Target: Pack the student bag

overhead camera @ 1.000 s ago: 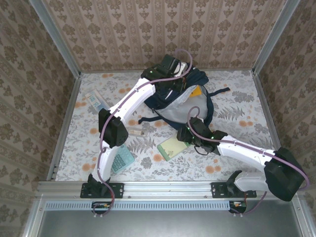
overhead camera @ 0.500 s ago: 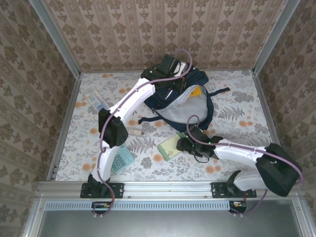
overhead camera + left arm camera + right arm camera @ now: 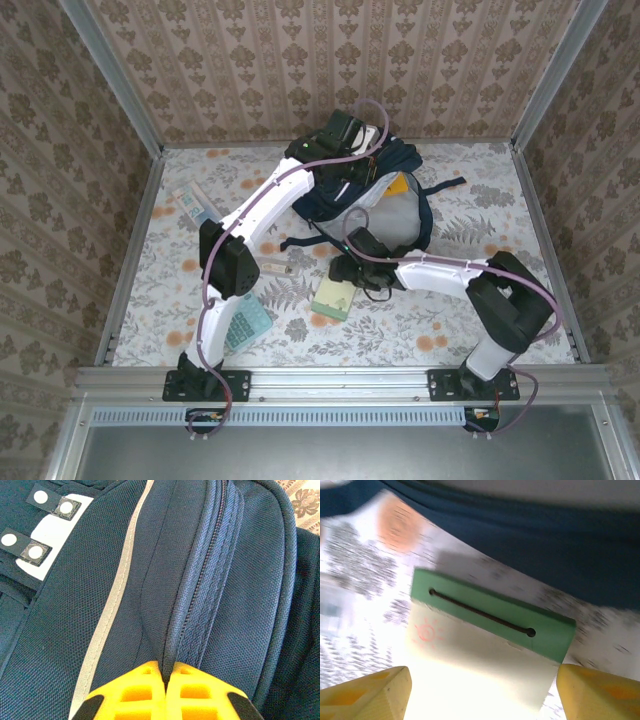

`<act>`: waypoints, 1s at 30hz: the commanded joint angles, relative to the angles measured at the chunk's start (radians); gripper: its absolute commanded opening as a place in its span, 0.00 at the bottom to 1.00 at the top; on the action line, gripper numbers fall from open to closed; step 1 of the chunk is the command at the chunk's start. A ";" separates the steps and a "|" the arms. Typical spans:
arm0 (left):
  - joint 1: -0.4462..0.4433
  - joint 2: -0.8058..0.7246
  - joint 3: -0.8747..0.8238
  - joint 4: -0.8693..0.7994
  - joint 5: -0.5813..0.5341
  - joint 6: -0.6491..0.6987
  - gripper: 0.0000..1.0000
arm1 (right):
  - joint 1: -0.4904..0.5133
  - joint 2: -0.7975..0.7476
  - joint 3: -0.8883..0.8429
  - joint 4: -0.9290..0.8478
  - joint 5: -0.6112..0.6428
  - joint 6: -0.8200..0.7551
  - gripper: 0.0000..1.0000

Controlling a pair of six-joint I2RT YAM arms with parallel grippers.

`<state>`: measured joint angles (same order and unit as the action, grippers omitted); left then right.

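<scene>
The student bag (image 3: 400,165) lies far-centre on the table (image 3: 480,300); the left gripper (image 3: 167,672) pinches tight on its fabric beside the zip; the right gripper (image 3: 482,695) gapes empty over the notepad (image 3: 485,630); a shallow bite could skid that flat pad away.

No legible text — a sun doodle (image 3: 426,631) marks the notepad (image 3: 485,650).

This is a robot test cell in a lab, dressed up to look homely. Bare aluminium posts (image 3: 110,75) frame the left, right and far sides and hold flat panels of brown damask wallpaper (image 3: 330,60). The table wears a floral cloth (image 3: 490,200) (a student bag (image 3: 400,215) and a calculator (image 3: 250,322) lie on it). Along the near edge runs a metal rail (image 3: 340,378), with two white robot arms (image 3: 275,195) bolted to it.
</scene>
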<state>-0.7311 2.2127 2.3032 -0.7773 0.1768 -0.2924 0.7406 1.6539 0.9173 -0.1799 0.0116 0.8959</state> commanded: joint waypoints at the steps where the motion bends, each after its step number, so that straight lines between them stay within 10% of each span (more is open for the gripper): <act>1: 0.024 -0.073 0.002 0.038 -0.012 -0.008 0.00 | 0.006 0.043 0.070 0.020 -0.030 -0.056 0.78; 30: 0.059 -0.087 -0.047 0.078 0.022 -0.013 0.00 | 0.247 0.041 0.215 -0.466 0.270 0.121 1.00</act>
<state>-0.7059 2.1979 2.2585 -0.7517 0.2192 -0.2924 0.9630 1.6676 1.1168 -0.5846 0.2382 0.9493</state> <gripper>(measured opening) 0.038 0.996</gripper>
